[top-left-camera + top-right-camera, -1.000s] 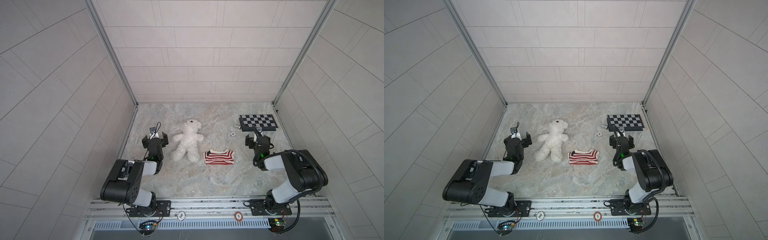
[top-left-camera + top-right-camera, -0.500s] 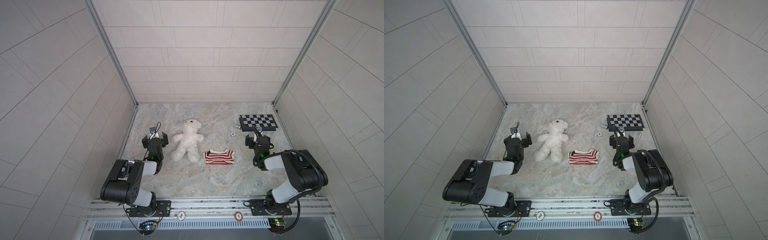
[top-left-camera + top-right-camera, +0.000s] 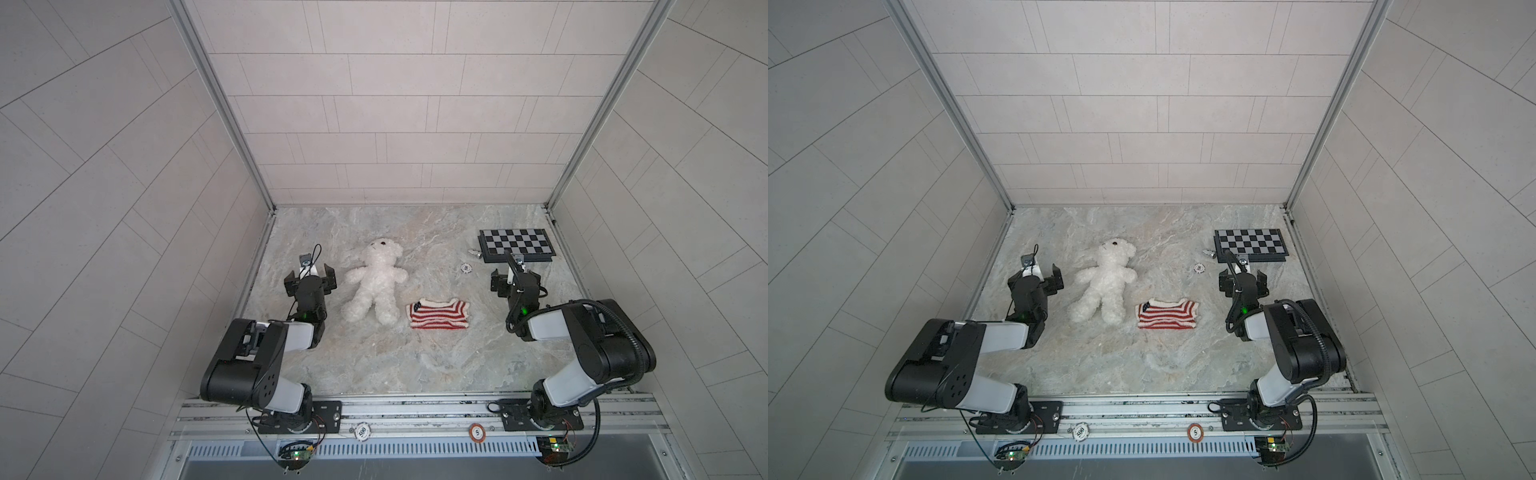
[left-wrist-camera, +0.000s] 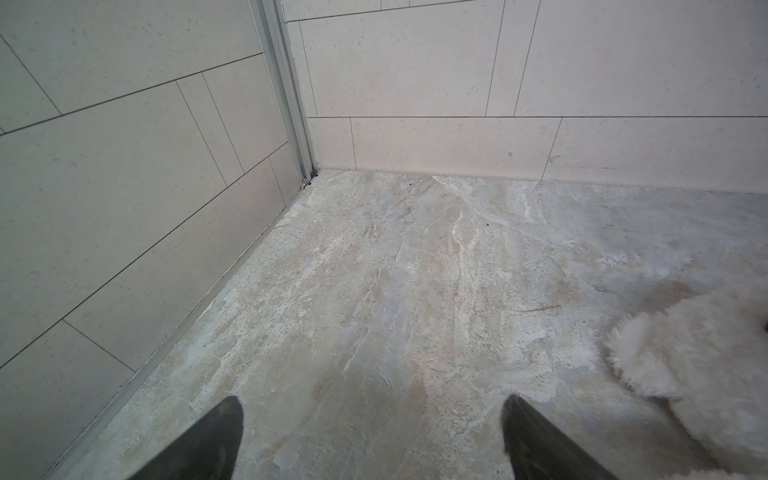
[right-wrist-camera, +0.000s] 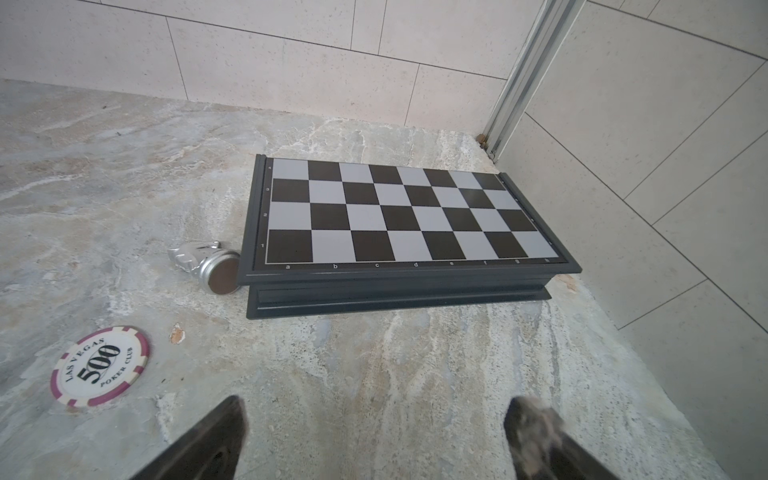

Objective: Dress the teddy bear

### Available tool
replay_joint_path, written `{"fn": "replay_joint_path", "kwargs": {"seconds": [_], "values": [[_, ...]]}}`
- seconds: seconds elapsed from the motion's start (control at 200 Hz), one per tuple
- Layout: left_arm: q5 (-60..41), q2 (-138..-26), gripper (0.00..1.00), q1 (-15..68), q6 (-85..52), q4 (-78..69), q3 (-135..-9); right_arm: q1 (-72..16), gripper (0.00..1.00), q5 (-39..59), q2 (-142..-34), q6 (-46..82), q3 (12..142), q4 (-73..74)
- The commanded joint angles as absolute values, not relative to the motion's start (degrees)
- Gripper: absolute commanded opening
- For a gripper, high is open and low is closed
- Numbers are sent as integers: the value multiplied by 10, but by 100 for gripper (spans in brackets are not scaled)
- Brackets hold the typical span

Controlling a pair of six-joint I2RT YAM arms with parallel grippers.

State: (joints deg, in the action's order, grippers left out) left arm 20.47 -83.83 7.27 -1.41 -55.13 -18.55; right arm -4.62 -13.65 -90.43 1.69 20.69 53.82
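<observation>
The white fluffy teddy bear (image 3: 376, 284) (image 3: 1105, 280) lies on its back on the marble floor, head toward the back wall. Beside its feet, a small red-and-white striped sweater (image 3: 438, 313) (image 3: 1167, 313) lies flat. My left gripper (image 3: 309, 278) (image 3: 1040, 276) rests low just left of the bear, open and empty; the left wrist view shows bare floor between its fingertips (image 4: 224, 419) and the bear's fur (image 4: 698, 374) off to one side. My right gripper (image 3: 514, 279) (image 3: 1241, 276) stands open and empty, right of the sweater.
A folded chessboard (image 3: 515, 243) (image 5: 407, 216) lies at the back right, with a fallen silver chess piece (image 5: 203, 264) against its corner. A poker chip (image 3: 466, 268) (image 5: 99, 365) lies near the right gripper. Tiled walls enclose three sides. Two chips sit on the front rail (image 3: 415, 409).
</observation>
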Motion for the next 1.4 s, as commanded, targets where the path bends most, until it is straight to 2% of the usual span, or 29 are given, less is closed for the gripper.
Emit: {"fn": "replay_joint_path", "kwargs": {"seconds": [0.0,0.145,0.31,0.426,0.531,0.626,0.716,0.896,1.096,1.392], "values": [[192,-831,100,75,-3,-568,-191,-50,99,-154,-905,12,217,544],[192,-800,100,75,-4,-540,-191,-50,99,-161,-857,15,241,460],[192,-729,100,75,-15,-442,-205,-57,100,-169,-785,11,241,407],[176,-660,100,80,-46,-343,-227,-62,99,-163,-693,66,267,299],[199,-598,100,106,-116,-211,-273,-73,99,-162,-625,157,330,118],[172,-572,100,118,-210,-66,-337,-98,99,-139,-603,172,389,-18],[94,-571,100,129,-256,47,-396,-122,99,-93,-593,174,430,-118],[-18,-553,100,180,-271,103,-419,-207,100,-14,-603,148,491,-253],[-46,-585,100,201,-255,143,-437,-286,99,89,-651,190,490,-219],[-40,-722,100,229,-221,192,-533,-322,97,84,-709,200,450,-177]]}}
